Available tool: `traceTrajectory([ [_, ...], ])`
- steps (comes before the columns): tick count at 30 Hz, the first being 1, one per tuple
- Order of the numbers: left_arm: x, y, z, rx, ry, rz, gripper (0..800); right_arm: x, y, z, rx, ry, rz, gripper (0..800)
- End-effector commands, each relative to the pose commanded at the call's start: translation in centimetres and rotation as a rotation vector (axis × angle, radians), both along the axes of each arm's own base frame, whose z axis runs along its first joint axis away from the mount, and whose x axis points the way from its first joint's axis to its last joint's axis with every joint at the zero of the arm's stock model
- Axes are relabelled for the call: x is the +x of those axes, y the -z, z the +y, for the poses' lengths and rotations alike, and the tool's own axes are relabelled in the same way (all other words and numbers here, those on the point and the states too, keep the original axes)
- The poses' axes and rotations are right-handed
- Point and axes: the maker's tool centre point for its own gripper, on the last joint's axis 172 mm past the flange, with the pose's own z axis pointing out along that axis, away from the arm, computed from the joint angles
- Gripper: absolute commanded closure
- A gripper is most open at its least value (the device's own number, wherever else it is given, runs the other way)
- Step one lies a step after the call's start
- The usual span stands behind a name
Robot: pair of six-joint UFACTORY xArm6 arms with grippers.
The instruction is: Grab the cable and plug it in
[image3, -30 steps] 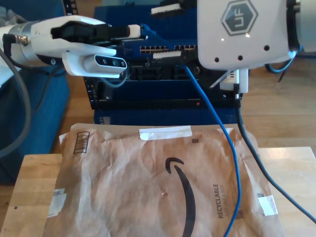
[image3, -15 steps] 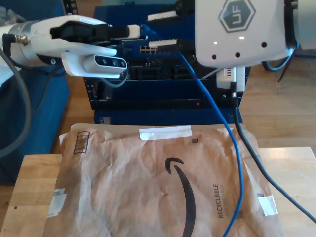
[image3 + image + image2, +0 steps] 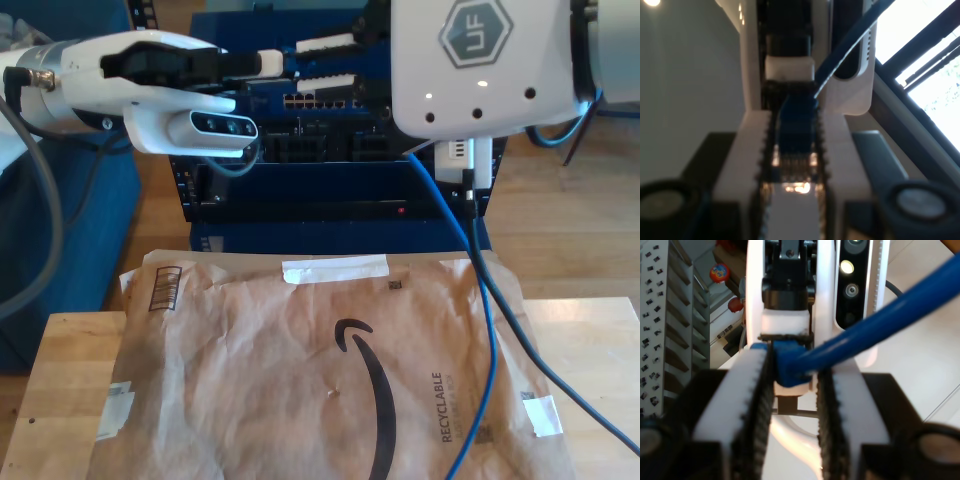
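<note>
The blue cable (image 3: 480, 300) hangs from behind the big white arm at the exterior view's right and trails down over the envelope. In the first wrist view my first gripper (image 3: 794, 125) is shut on the cable's blue boot, and the clear plug (image 3: 792, 165) lies between its fingers. In the exterior view it (image 3: 285, 63) comes in from the left. My second gripper (image 3: 792, 375) faces it from the exterior view's right (image 3: 328, 62). Its jaws stand close on either side of the cable (image 3: 880, 335), with a thin gap at one pad.
A dark rack with a row of network ports (image 3: 320, 102) stands behind both grippers. A brown paper envelope (image 3: 330, 380) covers most of the wooden table (image 3: 60, 370). A thick black cable (image 3: 520, 330) drops beside the blue one. Blue furniture (image 3: 80, 220) sits at the exterior view's left.
My second gripper's fingers have narrowed steadily around the cable end. Its arm has shifted, so the upper cable now hides behind it. My first gripper has held still.
</note>
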Motion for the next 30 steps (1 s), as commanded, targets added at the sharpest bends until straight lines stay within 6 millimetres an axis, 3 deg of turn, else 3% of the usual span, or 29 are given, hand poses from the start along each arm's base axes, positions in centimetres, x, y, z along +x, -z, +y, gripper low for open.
traceTrajectory([
  [4,0.0,-0.1,0.0,0.001,0.0,-0.003,762,-0.1,-0.1,0.1,0.012,-0.001,0.006,725],
  [6,0.0,-0.1,0.0,0.001,0.0,-0.003,698,-0.1,-0.2,0.1,0.017,-0.001,0.008,748],
  [8,0.1,0.0,0.0,-0.002,-0.006,-0.01,515,-0.1,-0.1,0.1,0.018,-0.001,0.011,763],
  [12,0.0,-0.1,0.0,-0.004,-0.01,-0.021,349,-0.1,-0.1,0.2,0.018,-0.001,0.013,790],
  [14,0.2,-0.2,0.0,-0.002,-0.016,-0.023,193,0.1,0.2,0.2,0.015,0.0,0.02,793],
  [17,0.3,-0.2,-0.1,0.005,-0.022,-0.028,97,0.4,0.6,0.3,0.013,0.003,0.03,799],
  [21,0.9,-0.2,-0.1,0.019,-0.045,-0.03,14,0.8,1.5,0.4,0.006,0.006,0.047,799],
  [26,2.5,-0.6,1.4,0.081,-0.116,-0.08,11,1.7,3.3,-0.2,-0.004,0.039,0.072,799],
  [30,3.4,2.1,1.8,0.225,-0.148,-0.095,10,3.3,5.6,-1.5,-0.01,0.106,0.075,799],
])
